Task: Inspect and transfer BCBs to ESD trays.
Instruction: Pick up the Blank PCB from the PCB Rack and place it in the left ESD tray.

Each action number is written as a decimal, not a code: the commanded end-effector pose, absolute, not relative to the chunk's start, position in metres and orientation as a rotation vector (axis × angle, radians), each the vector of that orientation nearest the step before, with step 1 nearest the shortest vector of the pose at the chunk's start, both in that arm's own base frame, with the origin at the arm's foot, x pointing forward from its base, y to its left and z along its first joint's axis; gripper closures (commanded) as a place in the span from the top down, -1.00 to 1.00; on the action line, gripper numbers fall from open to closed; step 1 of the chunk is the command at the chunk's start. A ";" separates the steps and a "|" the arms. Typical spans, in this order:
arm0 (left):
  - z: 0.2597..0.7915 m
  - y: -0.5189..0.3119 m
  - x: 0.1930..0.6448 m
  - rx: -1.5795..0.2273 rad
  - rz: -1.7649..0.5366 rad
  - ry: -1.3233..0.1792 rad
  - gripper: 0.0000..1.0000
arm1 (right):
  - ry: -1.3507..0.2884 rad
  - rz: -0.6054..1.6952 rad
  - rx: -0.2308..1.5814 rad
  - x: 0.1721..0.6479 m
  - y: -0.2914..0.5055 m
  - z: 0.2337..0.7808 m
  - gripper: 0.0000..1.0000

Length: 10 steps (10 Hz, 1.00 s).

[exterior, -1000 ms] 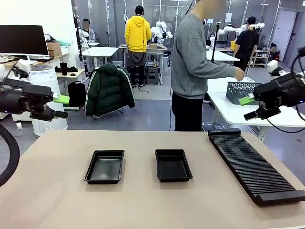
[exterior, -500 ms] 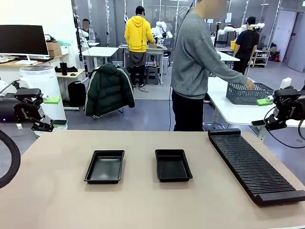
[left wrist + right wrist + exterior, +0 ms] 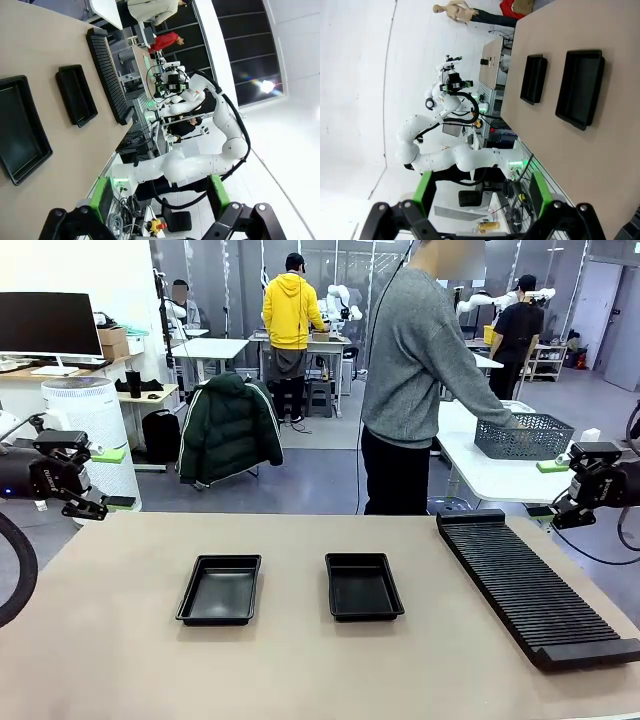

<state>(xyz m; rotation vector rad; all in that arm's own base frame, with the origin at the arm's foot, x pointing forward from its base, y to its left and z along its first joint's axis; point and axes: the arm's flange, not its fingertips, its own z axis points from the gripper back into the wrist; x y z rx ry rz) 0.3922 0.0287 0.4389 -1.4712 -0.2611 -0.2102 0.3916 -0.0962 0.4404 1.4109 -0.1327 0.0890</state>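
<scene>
Two black ESD trays lie side by side mid-table, the left tray (image 3: 219, 589) and the right tray (image 3: 363, 586), both with nothing in them. No BCBs are in view. My left gripper (image 3: 112, 478) hangs open beyond the table's far left corner, its jaws bare. My right gripper (image 3: 551, 490) is open and bare too, off the far right corner above the end of the rack. The left wrist view holds both trays (image 3: 20, 130) (image 3: 76, 95) past its open gripper (image 3: 160, 200). Both trays (image 3: 580, 87) (image 3: 533, 78) also lie beyond my open right gripper (image 3: 482, 192).
A long black ribbed rack (image 3: 535, 585) runs along the table's right side. A person (image 3: 415, 380) stands beyond the far edge, turned right, with hands in a grey mesh basket (image 3: 523, 435) on a white side table.
My right gripper has drawn back to the right and dropped lower. The left gripper has pulled back left a little. The person has reached further into the basket.
</scene>
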 end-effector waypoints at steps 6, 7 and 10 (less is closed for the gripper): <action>0.439 0.066 0.371 -1.480 -0.250 -0.280 1.00 | -0.107 -0.025 1.483 0.390 -0.131 0.442 1.00; 0.439 0.069 0.368 -1.482 -0.240 -0.295 1.00 | -0.108 -0.025 1.482 0.387 -0.130 0.445 1.00; 0.439 0.074 0.364 -1.492 -0.228 -0.322 1.00 | -0.120 -0.021 1.473 0.381 -0.125 0.449 1.00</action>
